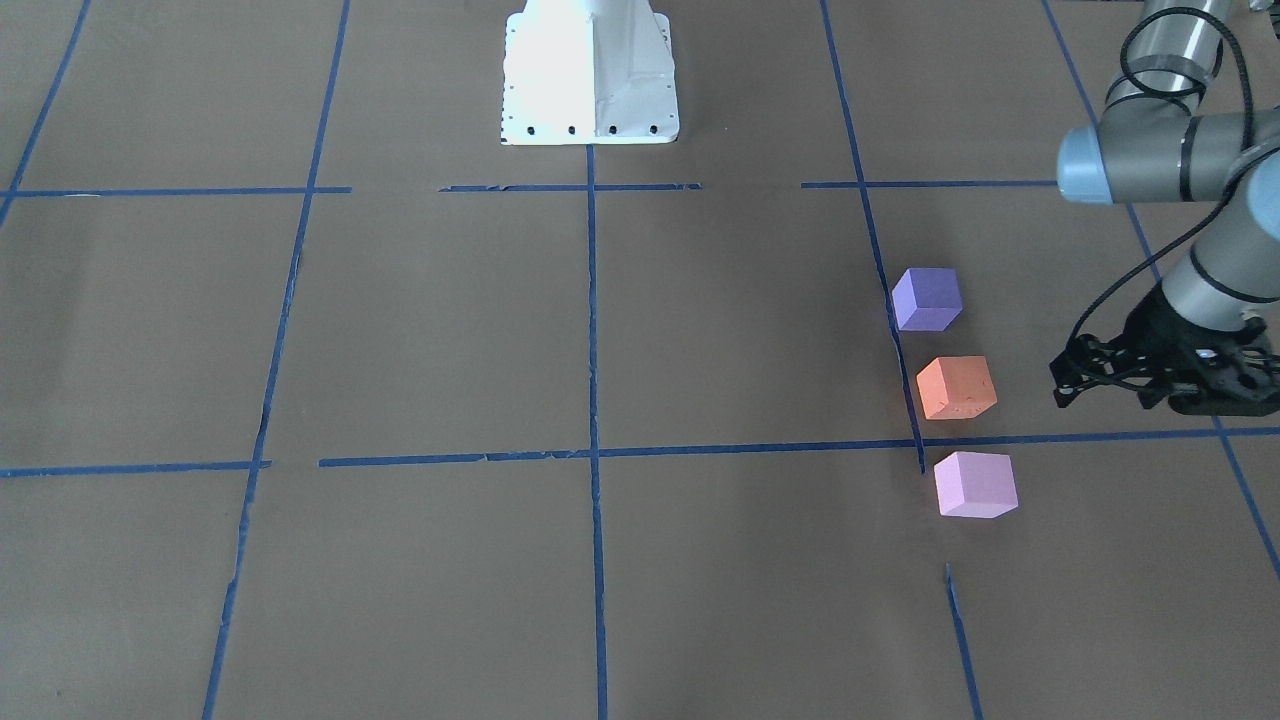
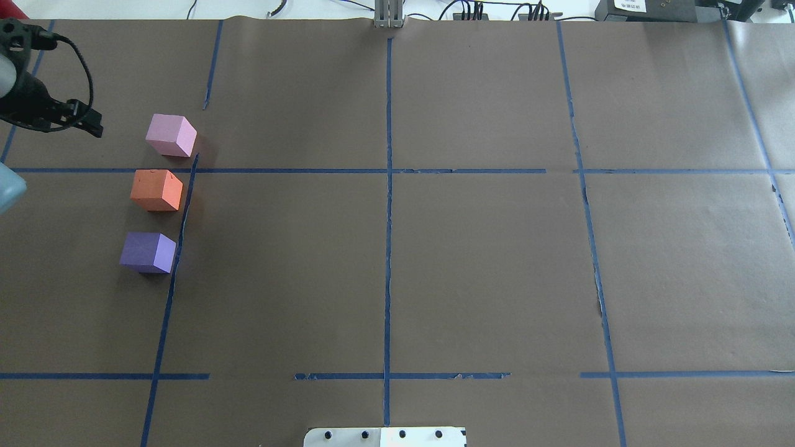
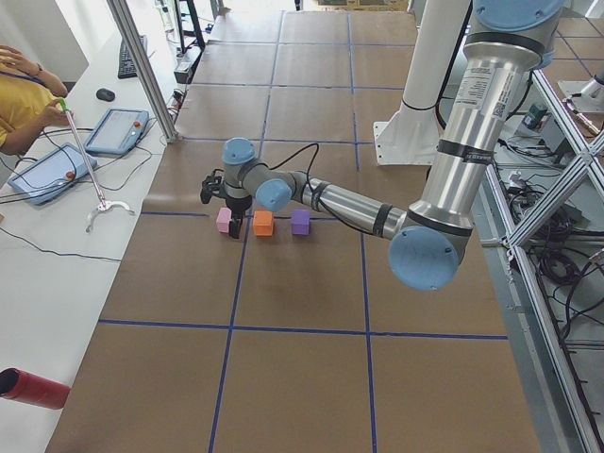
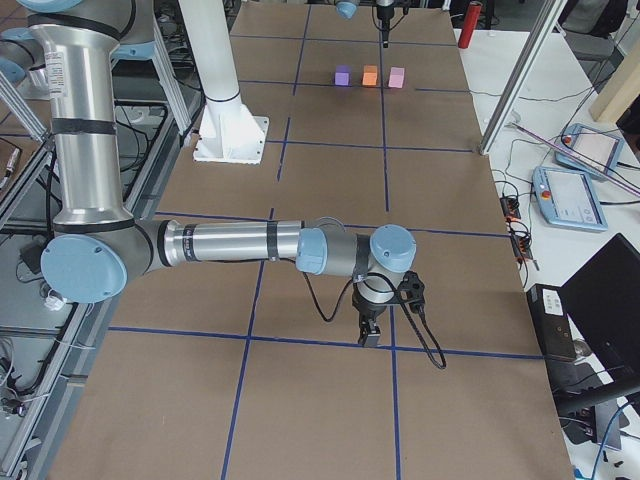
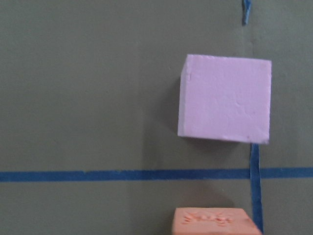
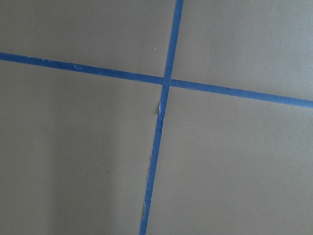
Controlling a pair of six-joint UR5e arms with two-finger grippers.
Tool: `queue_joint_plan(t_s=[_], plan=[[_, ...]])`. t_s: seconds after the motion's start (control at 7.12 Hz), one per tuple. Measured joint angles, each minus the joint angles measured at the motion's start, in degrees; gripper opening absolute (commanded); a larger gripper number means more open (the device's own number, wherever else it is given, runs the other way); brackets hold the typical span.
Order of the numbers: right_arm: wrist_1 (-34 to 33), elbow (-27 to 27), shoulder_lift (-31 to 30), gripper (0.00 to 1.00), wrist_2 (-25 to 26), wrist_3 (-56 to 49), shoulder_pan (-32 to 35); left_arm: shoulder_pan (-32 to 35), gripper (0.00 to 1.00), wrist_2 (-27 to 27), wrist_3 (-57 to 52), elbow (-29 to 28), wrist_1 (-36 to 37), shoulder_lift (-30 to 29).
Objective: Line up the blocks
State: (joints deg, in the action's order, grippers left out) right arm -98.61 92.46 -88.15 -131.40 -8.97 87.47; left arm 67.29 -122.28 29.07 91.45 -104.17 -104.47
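Note:
Three foam cubes stand in a short row along a blue tape line on my left side: the dark violet block, the orange block and the pale pink block. They are apart from each other. My left gripper hovers beside the row on the table-end side, touching none of them, and its jaws stand wide open. Its wrist view looks down on the pink block and the top edge of the orange block. My right gripper is far off over a tape crossing. Its jaws cannot be judged.
Brown paper with a blue tape grid covers the table. The white robot base stands at the middle of my side. Beyond the far edge are a metal pole, tablets, a red cylinder and an operator.

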Motion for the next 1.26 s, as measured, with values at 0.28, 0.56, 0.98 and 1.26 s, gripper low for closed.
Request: queue_joint_plan(t_s=[0.28, 0.56, 0.98, 1.26], plan=[[0.0, 0.0, 0.0, 1.0, 0.0, 0.0, 0.04, 10.8, 1.0, -0.27, -19.96, 0.44, 8.72, 2.43], [0.0, 0.0, 0.0, 1.0, 0.0, -0.04, 0.0, 19.0, 1.0, -2.53, -31.31, 0.48, 8.87, 9.4], [0.0, 0.0, 0.0, 1.0, 0.0, -0.03, -0.02, 22.63, 1.0, -7.78, -34.74, 0.61, 7.22, 14.8], [0.0, 0.0, 0.0, 1.0, 0.0, 0.0, 0.01, 22.7, 1.0, -7.95, -35.08, 0.89, 6.97, 14.84]])
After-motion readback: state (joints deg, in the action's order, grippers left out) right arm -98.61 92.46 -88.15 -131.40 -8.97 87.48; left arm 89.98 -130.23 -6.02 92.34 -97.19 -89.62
